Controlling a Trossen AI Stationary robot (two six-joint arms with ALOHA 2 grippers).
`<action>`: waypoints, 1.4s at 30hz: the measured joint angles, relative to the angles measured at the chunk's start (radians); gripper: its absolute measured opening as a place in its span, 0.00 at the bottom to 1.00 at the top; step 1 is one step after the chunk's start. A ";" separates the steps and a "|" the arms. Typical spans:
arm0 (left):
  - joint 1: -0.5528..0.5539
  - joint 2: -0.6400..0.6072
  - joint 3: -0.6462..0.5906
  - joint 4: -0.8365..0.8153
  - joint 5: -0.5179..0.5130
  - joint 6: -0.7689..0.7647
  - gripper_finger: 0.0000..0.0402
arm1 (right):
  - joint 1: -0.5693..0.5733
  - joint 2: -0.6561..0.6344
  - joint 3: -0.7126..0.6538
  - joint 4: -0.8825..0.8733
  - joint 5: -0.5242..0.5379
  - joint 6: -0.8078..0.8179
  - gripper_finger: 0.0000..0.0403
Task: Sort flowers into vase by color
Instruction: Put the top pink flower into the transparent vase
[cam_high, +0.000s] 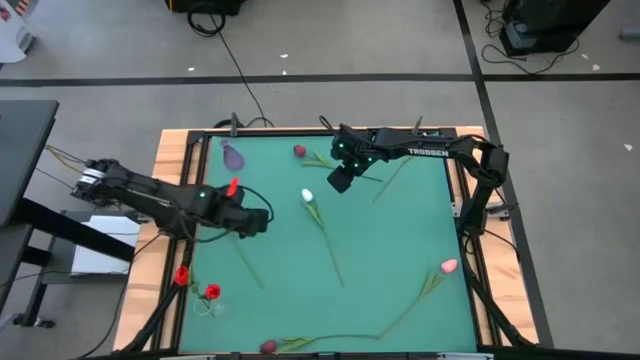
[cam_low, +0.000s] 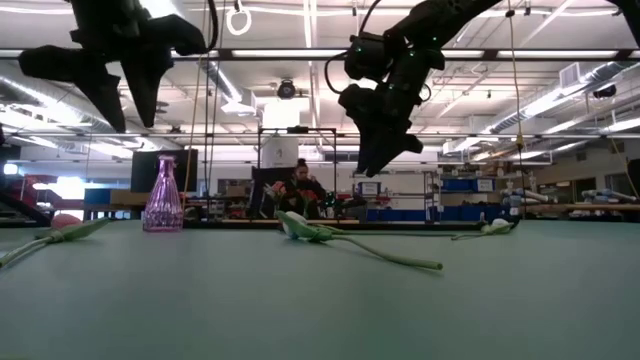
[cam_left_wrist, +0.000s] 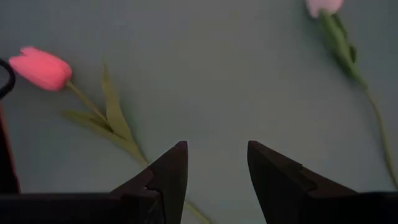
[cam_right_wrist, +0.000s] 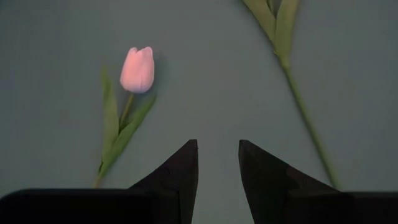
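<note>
Tulips lie flat on the green table. A pink one (cam_high: 232, 187) lies beside my left gripper (cam_high: 262, 222). A white one (cam_high: 308, 197) is at mid-table, a dark red one (cam_high: 299, 151) near the far edge, and a pink one (cam_high: 447, 266) toward the right. Another dark red one (cam_high: 268, 346) lies at the near edge. The purple vase (cam_high: 233, 155) stands far left. My left gripper (cam_left_wrist: 216, 168) hovers open above bare table beside a pink tulip (cam_left_wrist: 40, 67). My right gripper (cam_right_wrist: 217, 158) hovers open near a pale tulip (cam_right_wrist: 138, 68).
Two red tulip heads (cam_high: 197, 284) stand at the near left corner, in what looks like a clear vase. A loose green stem (cam_high: 392, 180) lies right of my right gripper. A wooden frame (cam_high: 165, 170) borders the table. A person sits in the room beyond (cam_low: 300, 185).
</note>
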 joint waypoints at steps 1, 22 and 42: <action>0.007 0.008 0.000 -0.001 0.009 0.000 0.43 | 0.000 0.000 0.000 -0.001 0.000 -0.004 0.31; 0.034 0.025 0.000 0.016 0.028 -0.124 0.43 | 0.004 0.000 0.000 -0.002 0.022 -0.095 0.31; 0.023 0.076 -0.313 0.231 0.215 -0.362 0.43 | 0.004 0.000 0.000 -0.005 0.060 -0.103 0.31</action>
